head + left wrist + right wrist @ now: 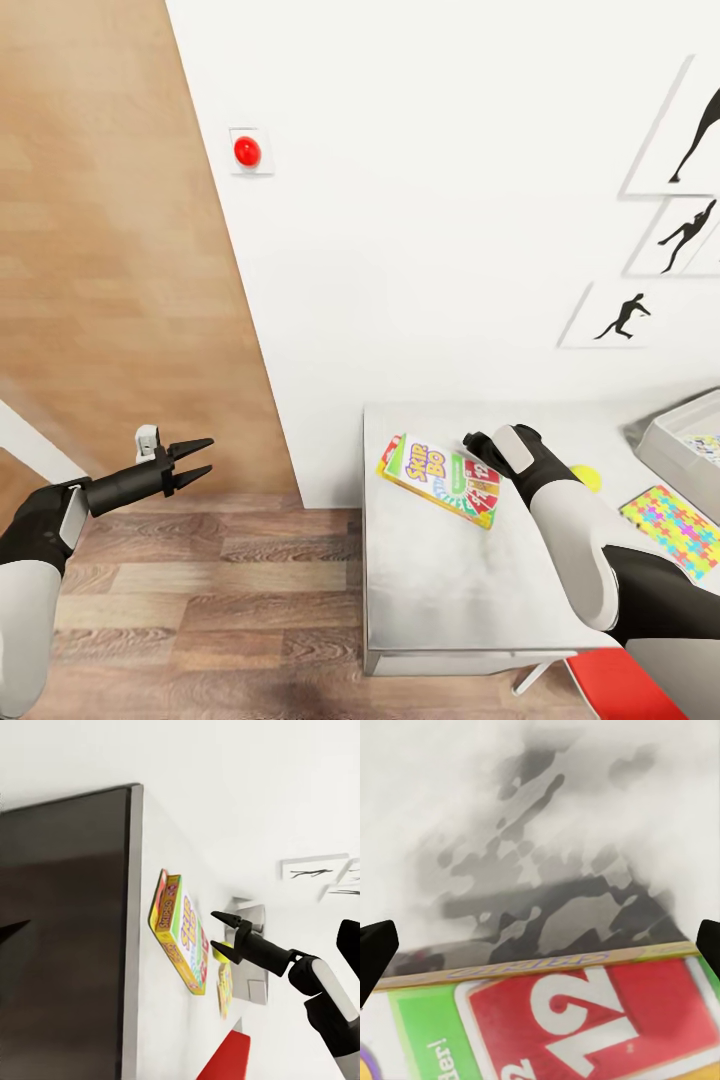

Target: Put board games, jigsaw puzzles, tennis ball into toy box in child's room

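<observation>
A board game (441,480) printed Skip-Bo lies flat at the left end of the white table (450,580). My right gripper (472,441) hovers open over the box's far edge; in the right wrist view its fingertips (375,951) straddle the game's red "12" print (585,1012). The left wrist view shows that gripper (220,931) open beside the game (184,934). A tennis ball (586,479) rests right of my right arm. One jigsaw puzzle (675,528) lies further right. The grey toy box (665,435) holds another colourful sheet (706,443). My left gripper (196,460) is open over the floor.
A red chair seat (625,685) stands at the table's front right corner. A white wall behind the table carries a red button (247,151) and framed silhouettes (625,315). A wood panel (110,250) and plank floor (220,590) lie left of the table.
</observation>
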{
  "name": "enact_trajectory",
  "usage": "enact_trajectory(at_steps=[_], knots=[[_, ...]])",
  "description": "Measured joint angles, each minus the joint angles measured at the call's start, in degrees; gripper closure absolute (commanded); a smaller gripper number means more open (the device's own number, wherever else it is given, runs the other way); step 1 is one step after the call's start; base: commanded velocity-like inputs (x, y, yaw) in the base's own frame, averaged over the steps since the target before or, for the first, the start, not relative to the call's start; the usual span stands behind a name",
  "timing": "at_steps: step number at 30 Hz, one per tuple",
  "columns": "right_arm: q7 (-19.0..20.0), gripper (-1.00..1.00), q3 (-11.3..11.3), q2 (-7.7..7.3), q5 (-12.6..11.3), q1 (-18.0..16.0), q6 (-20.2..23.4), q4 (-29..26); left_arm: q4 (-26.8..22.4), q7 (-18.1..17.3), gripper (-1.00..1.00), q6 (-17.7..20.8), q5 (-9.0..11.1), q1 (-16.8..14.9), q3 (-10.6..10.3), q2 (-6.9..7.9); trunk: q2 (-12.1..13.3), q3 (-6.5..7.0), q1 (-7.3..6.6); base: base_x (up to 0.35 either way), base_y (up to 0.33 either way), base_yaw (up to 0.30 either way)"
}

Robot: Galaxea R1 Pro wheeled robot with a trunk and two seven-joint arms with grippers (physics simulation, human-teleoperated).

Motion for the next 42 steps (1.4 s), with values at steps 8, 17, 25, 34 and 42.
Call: enact_trajectory(at_steps=[8,17,25,34,42], knots=[[0.01,-1.0,0.01,0.0,-0.02,0.0,0.02,-0.03,0.0,0.0,-1.0,0.0,0.0,0.0,0.0,-0.02,0.0,-0.68,0.0,0.0,0.0,0.0],[0.02,-1.0,0.16,0.0,0.03,0.0,0.0,-0.03,0.0,0.0,-1.0,0.0,0.0,0.0,0.0,0.02,0.0,-1.5,0.0,0.0,0.0,0.0],[0.07,-1.0,0.24,0.03,0.06,0.0,-0.06,-0.03,0.0,0.0,-1.0,0.01,0.01,0.0,0.0,0.01,-0.01,-1.69,0.0,-0.095,0.013,0.0],[0.09,-1.0,0.38,0.09,0.13,0.0,-0.07,-0.03,0.0,0.0,-1.0,0.0,0.01,0.0,0.0,0.0,0.0,-1.69,0.01,-0.086,0.021,0.0],[0.1,-1.0,0.46,0.07,0.41,-0.01,-0.06,-0.05,-0.02,0.0,-1.0,0.01,0.01,0.0,0.0,-0.02,-0.01,-1.69,-0.01,-0.04,0.1,0.0]])
